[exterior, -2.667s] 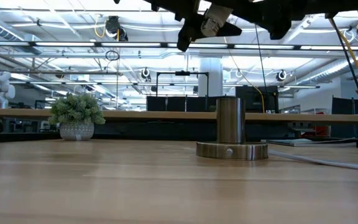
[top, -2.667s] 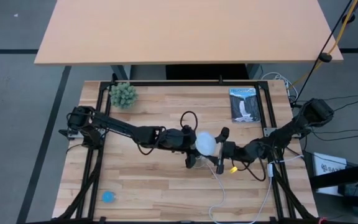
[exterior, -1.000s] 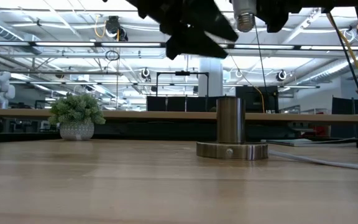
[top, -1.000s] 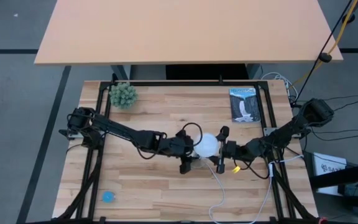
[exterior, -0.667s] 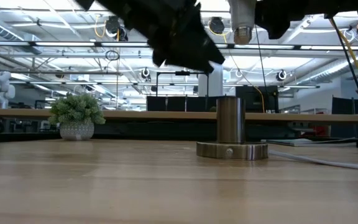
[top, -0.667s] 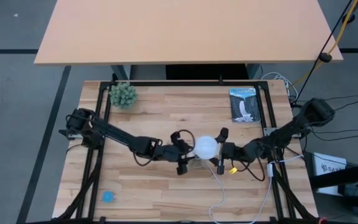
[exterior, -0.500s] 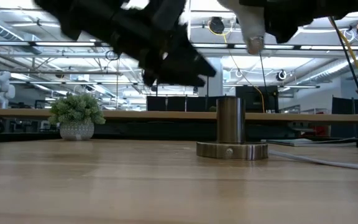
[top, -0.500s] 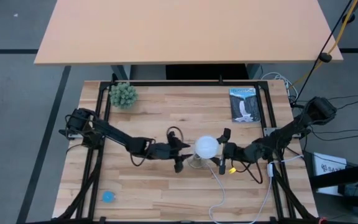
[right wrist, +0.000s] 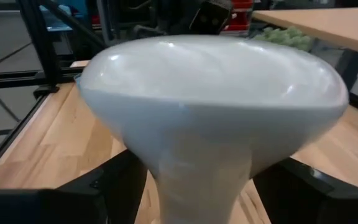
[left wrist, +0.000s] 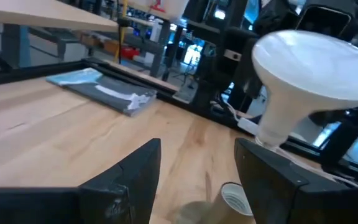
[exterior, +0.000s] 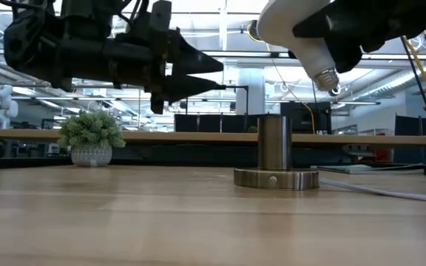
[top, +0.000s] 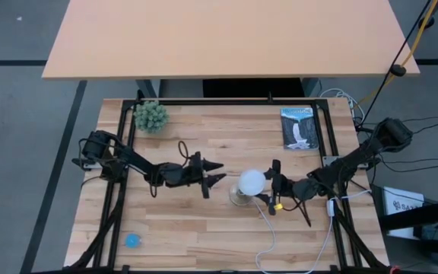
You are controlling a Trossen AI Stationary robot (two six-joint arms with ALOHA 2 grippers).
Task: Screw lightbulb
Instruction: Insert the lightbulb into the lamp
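The white lightbulb (top: 251, 181) hangs in the air above the metal socket (exterior: 275, 144), which stands by its round base on the table. The bulb's grey screw base (exterior: 325, 77) is above and a little right of the socket's top. My right gripper (top: 269, 187) is shut on the bulb. My left gripper (top: 217, 171) is open and empty, in the air left of the bulb, fingers pointing at it. The left wrist view shows the bulb (left wrist: 309, 81) and the socket's open top (left wrist: 234, 198). My right gripper pinches the bulb's tapering neck (right wrist: 191, 180) below the dome between its two fingers (right wrist: 114, 186). The fingers come level from the table's right side. The bulb is lifted clear and tilted, dome up and toward the left, screw base down toward the right.
A white cord (top: 268, 236) runs from the socket to the near edge. A small potted plant (top: 150, 116) stands at the far left, a booklet (top: 298, 128) at the far right, a blue object (top: 131, 240) at the near left.
My left gripper has drawn back from the bulb toward the table's left edge and come lower. My right gripper has brought the bulb down toward the socket and tipped it, so its screw base now slants to the right.
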